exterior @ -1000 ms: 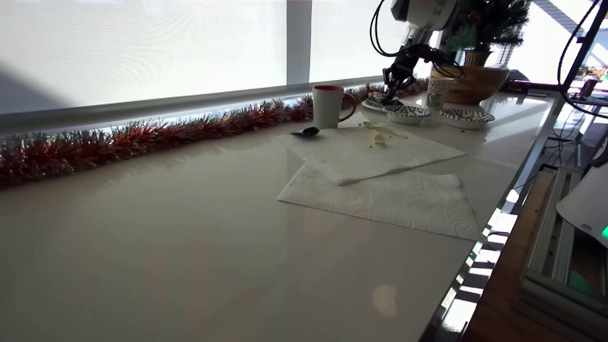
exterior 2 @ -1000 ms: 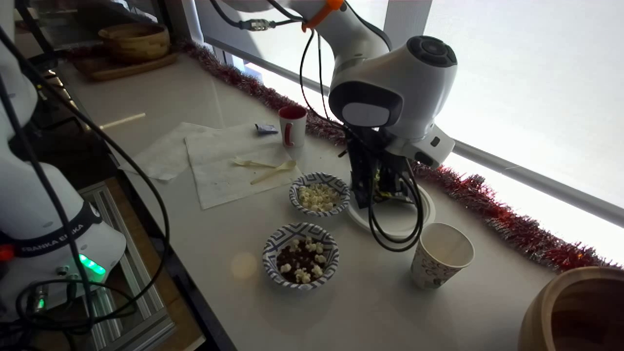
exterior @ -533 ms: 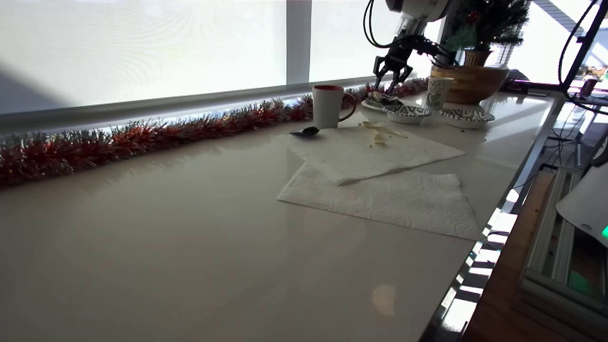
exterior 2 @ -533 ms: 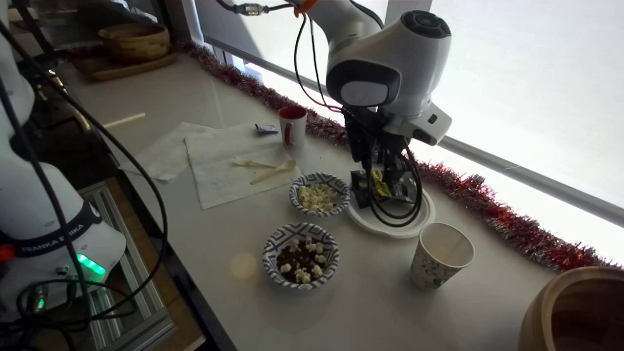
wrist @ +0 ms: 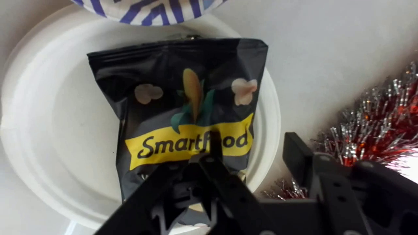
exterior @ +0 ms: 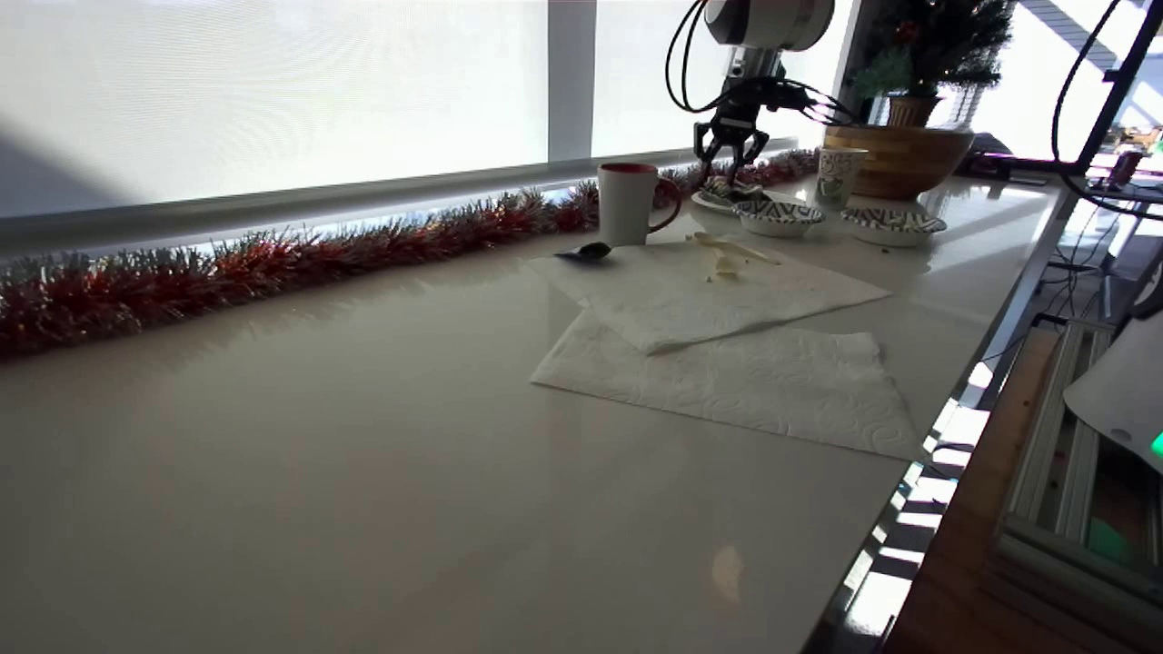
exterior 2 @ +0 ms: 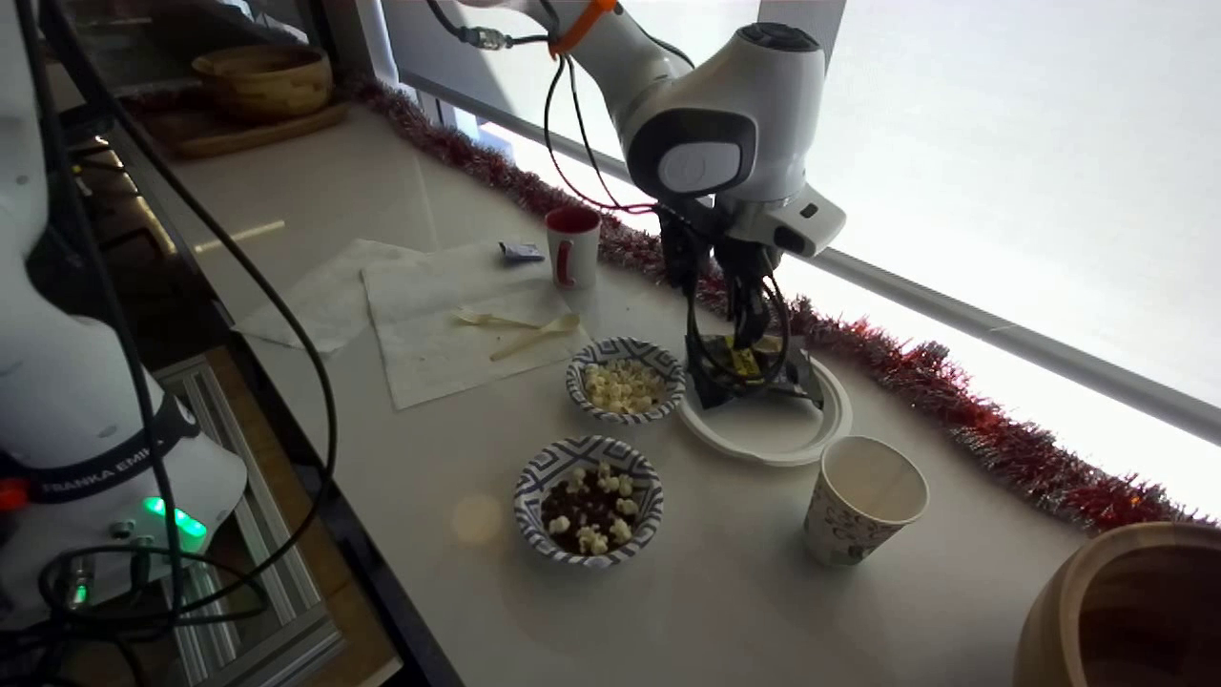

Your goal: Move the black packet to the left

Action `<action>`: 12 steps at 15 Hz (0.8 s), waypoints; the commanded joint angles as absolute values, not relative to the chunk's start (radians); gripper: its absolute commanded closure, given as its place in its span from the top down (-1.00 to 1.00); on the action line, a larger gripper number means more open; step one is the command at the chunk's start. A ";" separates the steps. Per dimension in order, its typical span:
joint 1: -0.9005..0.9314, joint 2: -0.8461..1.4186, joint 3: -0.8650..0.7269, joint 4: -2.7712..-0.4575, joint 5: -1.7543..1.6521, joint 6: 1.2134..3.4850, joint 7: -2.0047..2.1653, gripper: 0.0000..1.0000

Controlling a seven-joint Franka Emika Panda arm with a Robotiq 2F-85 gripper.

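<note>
The black packet (wrist: 156, 111), a crinkled foil bag with a yellow band and pale popcorn prints, lies on a white plate (wrist: 78, 182). It also shows in both exterior views (exterior 2: 801, 380) (exterior: 747, 193), partly covered by cables and the gripper. My gripper (wrist: 254, 143) is open, with nothing between its fingers. In the wrist view one finger overlaps the packet's yellow band, and the other is past the plate's rim beside the tinsel. In an exterior view the gripper (exterior: 720, 180) points down over the plate; whether a fingertip touches the packet I cannot tell.
A popcorn bowl (exterior 2: 625, 382) touches or overlaps the plate's edge. A second patterned bowl (exterior 2: 589, 501), a paper cup (exterior 2: 863, 501) and a red-lined mug (exterior 2: 573, 250) stand near. Red tinsel (exterior 2: 925, 382) runs along the window behind the plate. Paper towels (exterior 2: 448, 324) hold cutlery.
My gripper has lifted from the packet, shifted toward the tinsel and mug side, become more upright, and lowered slightly again. The packet stays on the plate, more of it now visible.
</note>
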State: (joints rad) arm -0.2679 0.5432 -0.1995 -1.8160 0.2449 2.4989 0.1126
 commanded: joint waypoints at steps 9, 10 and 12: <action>-0.187 0.562 -0.287 -1.827 0.080 2.503 0.309 -0.90; -0.184 0.555 -0.289 -1.832 0.076 2.504 0.312 -0.95; -0.174 0.539 -0.298 -1.845 0.065 2.506 0.326 -0.94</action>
